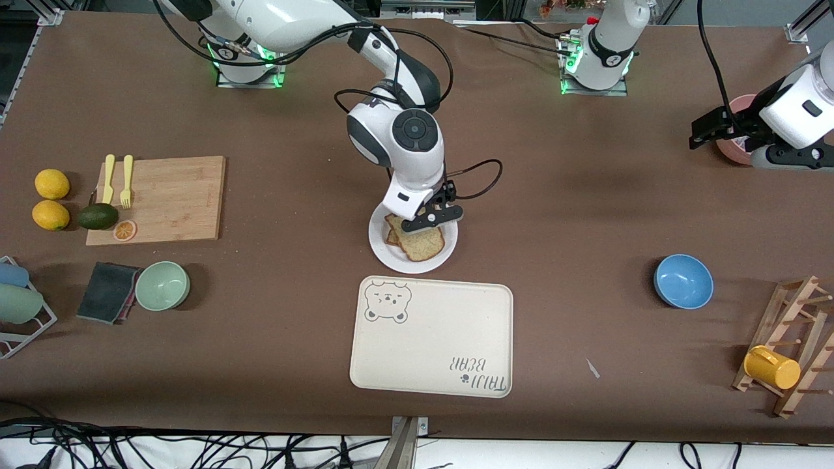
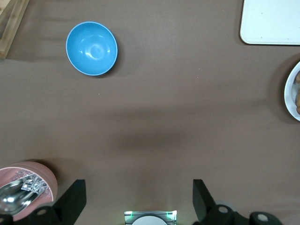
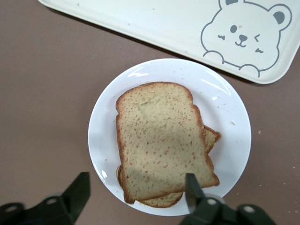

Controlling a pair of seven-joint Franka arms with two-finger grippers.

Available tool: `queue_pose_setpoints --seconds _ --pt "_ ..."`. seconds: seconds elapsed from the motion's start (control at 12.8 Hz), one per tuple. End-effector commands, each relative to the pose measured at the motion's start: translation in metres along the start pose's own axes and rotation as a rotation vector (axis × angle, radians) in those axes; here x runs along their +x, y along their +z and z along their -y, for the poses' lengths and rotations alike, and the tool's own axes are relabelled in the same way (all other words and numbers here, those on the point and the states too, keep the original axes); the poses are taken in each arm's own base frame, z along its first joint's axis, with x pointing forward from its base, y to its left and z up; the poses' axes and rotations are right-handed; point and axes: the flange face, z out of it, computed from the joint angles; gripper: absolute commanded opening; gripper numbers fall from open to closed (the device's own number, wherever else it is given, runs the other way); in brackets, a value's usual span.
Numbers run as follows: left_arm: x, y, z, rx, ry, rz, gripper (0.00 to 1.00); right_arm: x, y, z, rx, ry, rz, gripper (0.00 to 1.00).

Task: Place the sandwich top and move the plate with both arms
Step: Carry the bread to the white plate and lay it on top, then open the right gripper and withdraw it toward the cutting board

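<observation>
The sandwich top [image 1: 422, 243] [image 3: 161, 140], a speckled tan slice with a brown crust, lies flat on another slice [image 3: 212, 137] on the round white plate [image 1: 384, 257] [image 3: 225, 117]. My right gripper [image 1: 433, 218] [image 3: 136, 183] hovers well above the sandwich, open, its fingers [image 3: 79, 187] spread less wide than the bread and holding nothing. The left gripper [image 1: 707, 133] [image 2: 138, 183] waits in the air at the left arm's end of the table, open and empty, by a pink bowl [image 2: 28, 187].
The cream bear-print tray [image 1: 430, 339] [image 3: 154, 18] lies just nearer the front camera than the plate. A blue bowl [image 1: 683, 281] [image 2: 91, 48] and a wooden rack with a yellow mug [image 1: 772, 368] stand toward the left arm's end. Toward the right arm's end are a cutting board [image 1: 172, 198] and a green bowl [image 1: 162, 285].
</observation>
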Motion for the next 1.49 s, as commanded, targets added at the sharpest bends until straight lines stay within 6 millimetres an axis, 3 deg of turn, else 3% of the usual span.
queue_pose_setpoints --seconds 0.0,0.31,0.55,0.63,0.86,1.18,1.41 --pt "-0.001 -0.007 -0.005 0.004 -0.002 -0.006 1.00 0.004 -0.042 -0.029 -0.015 0.032 0.056 1.00" --pt "-0.001 -0.007 -0.010 0.006 0.008 -0.007 1.00 0.008 -0.098 -0.113 -0.082 0.007 0.168 1.00" --pt "-0.001 -0.006 -0.010 0.006 0.008 -0.006 1.00 0.012 -0.129 -0.195 -0.108 0.059 0.236 1.00" --pt "-0.001 -0.006 -0.010 0.006 0.008 -0.006 1.00 0.011 -0.131 -0.222 -0.104 0.053 0.247 1.00" --pt "0.000 -0.004 -0.007 0.005 0.002 -0.001 1.00 -0.035 -0.168 -0.308 -0.116 0.129 0.192 1.00" --pt "0.000 -0.004 -0.007 0.005 0.002 -0.001 1.00 -0.078 -0.245 -0.402 -0.121 0.242 0.108 1.00" --pt "0.000 -0.005 -0.010 0.006 0.007 -0.004 1.00 -0.105 -0.277 -0.450 -0.122 0.298 0.169 1.00"
